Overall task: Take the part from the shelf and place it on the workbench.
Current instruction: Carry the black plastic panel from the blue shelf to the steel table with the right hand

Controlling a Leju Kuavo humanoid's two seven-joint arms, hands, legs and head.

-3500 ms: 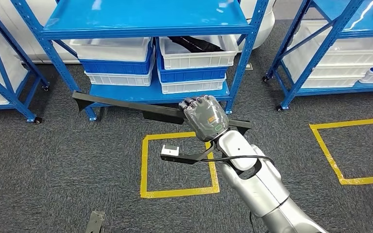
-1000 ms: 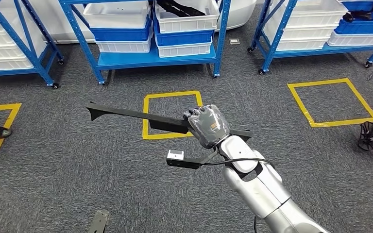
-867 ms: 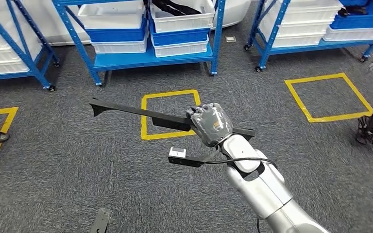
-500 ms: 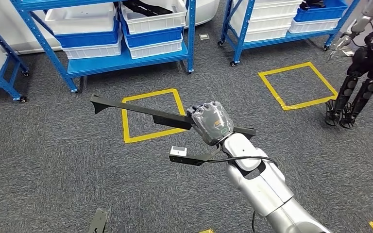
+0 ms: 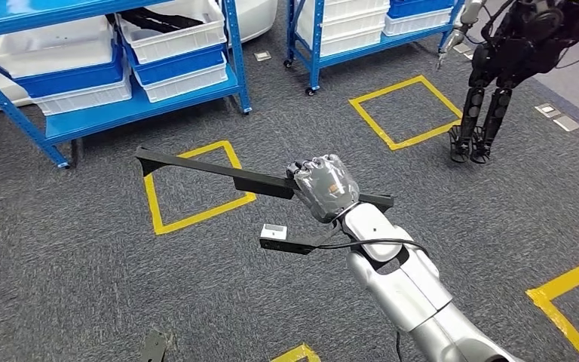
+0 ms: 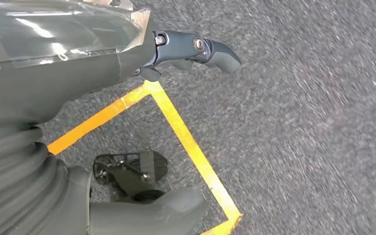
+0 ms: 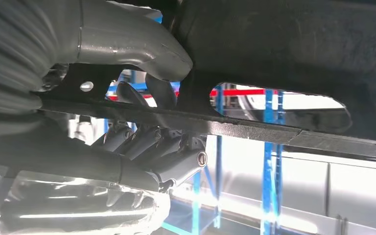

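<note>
The right hand [image 5: 326,187] is clenched around the long black part [image 5: 219,173] at frame centre, above grey carpet [image 5: 68,286]. The left hand [image 6: 54,98] hangs with nothing in it, fingers apart. Blue shelving [image 5: 128,105] stands upper left, another robot [image 5: 497,68] upper right.

head looks down; wrist cameras sit close.

Shelf [image 5: 121,113] far left, part [image 5: 226,175] before it, another robot [image 5: 505,68] far right
</note>
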